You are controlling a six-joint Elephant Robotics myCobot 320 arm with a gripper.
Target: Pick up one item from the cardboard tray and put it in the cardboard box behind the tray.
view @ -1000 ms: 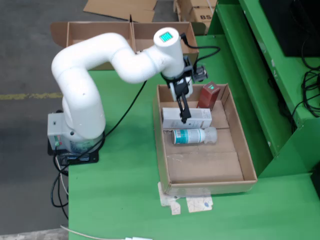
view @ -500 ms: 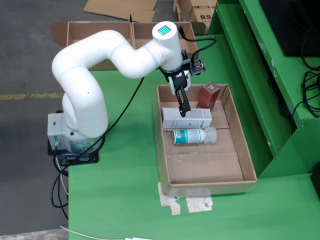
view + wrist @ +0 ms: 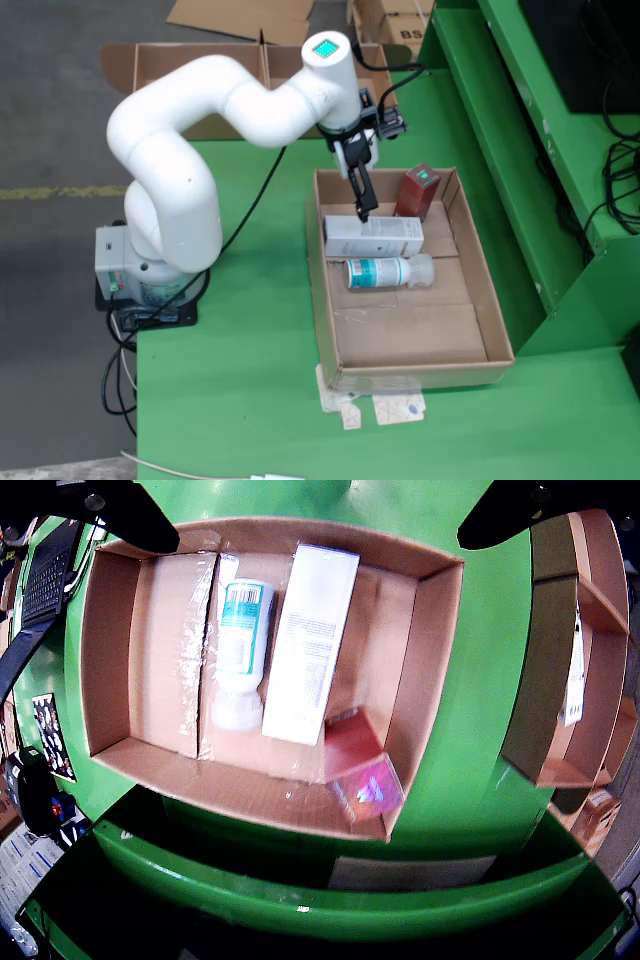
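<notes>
The cardboard tray [image 3: 400,335] holds a white carton [image 3: 373,237], a clear bottle with a teal label [image 3: 385,271] lying beside it, and a dark red box [image 3: 417,192] standing in the far right corner. My gripper [image 3: 362,205] hangs over the tray's far end, just above the white carton's far edge and touching nothing. In the wrist view its fingers [image 3: 120,510] spread wide at the top corners, open and empty. Below them lie the white carton [image 3: 310,640], the bottle [image 3: 240,640] and the red box [image 3: 358,765]. The divided cardboard box [image 3: 200,65] stands behind the tray.
A raised green ledge [image 3: 500,150] runs along the tray's right side. The arm's base [image 3: 140,270] sits at the table's left edge, with cables around it. Paper scraps [image 3: 385,408] lie in front of the tray. The divided box [image 3: 585,630] shows at the wrist view's right.
The gripper has risen and drawn back from the white carton toward the tray's far end, empty. The items in the tray have not moved.
</notes>
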